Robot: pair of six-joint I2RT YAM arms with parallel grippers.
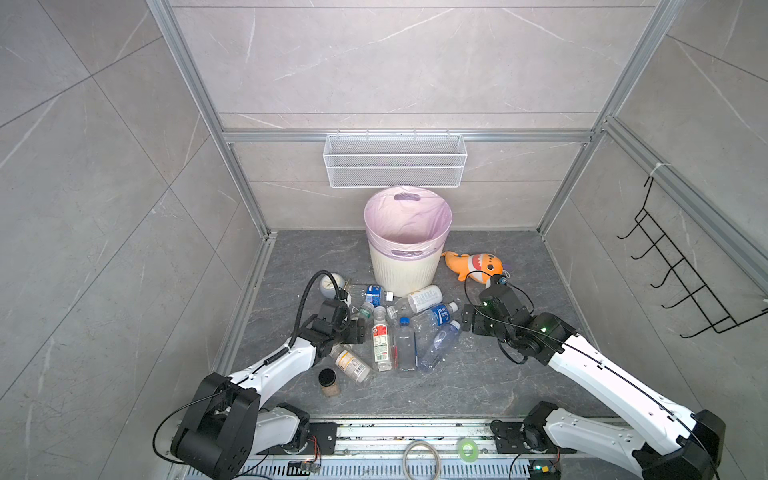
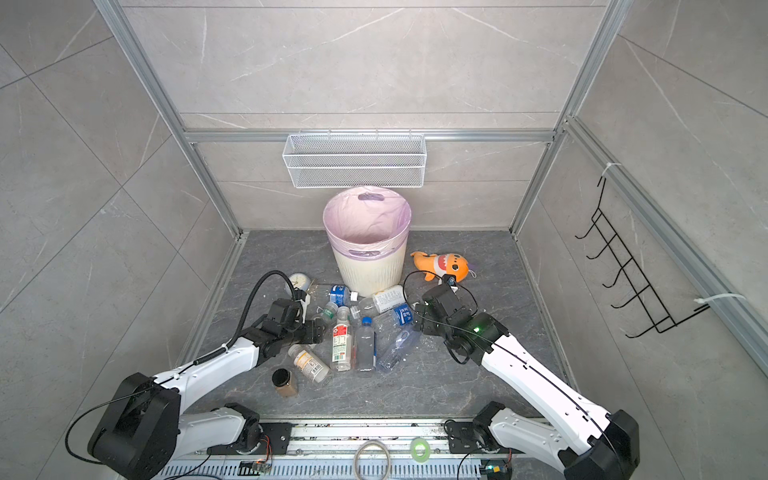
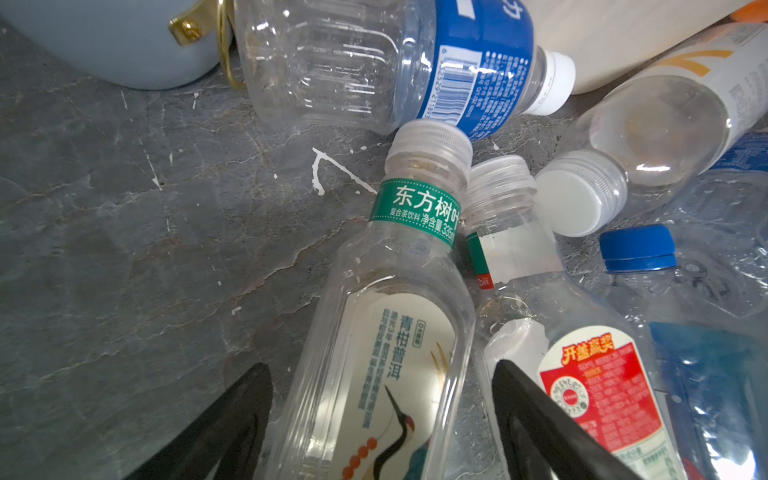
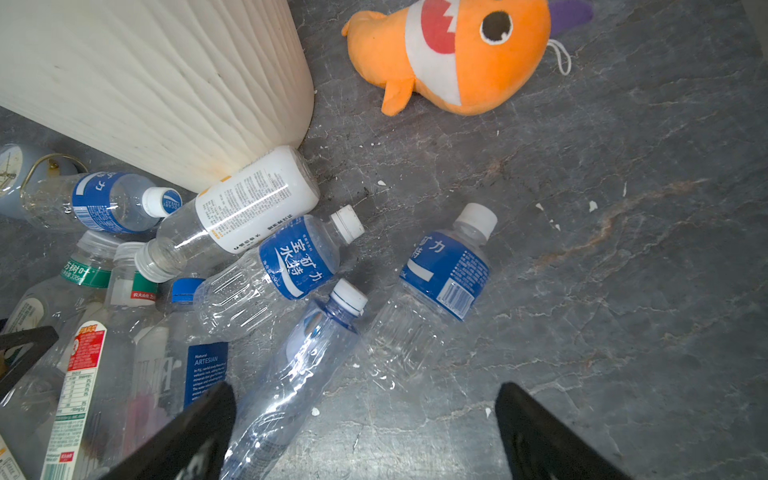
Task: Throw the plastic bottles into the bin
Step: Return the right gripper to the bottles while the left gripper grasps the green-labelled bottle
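Several clear plastic bottles (image 1: 405,328) lie in a heap on the dark floor in front of the cream ribbed bin (image 1: 405,272) with its pink liner. My left gripper (image 3: 380,365) is low at the heap's left edge (image 1: 356,330). Its jaws stand open on either side of a green-banded tea bottle (image 3: 374,345), with small gaps on both sides. My right gripper (image 4: 365,386) hovers open at the heap's right edge (image 1: 468,318), over bare floor. One of its fingers (image 4: 199,432) is beside a crushed bluish bottle (image 4: 299,365). A blue-labelled bottle (image 4: 440,282) lies just ahead.
A black-lidded jar of tan powder (image 1: 328,382) stands near the left arm. A pale-blue clock (image 1: 332,284) sits left of the bin and an orange shark plush (image 1: 473,266) right of it. A white wire basket (image 1: 395,160) hangs on the back wall, a black hook rack (image 1: 685,270) on the right wall.
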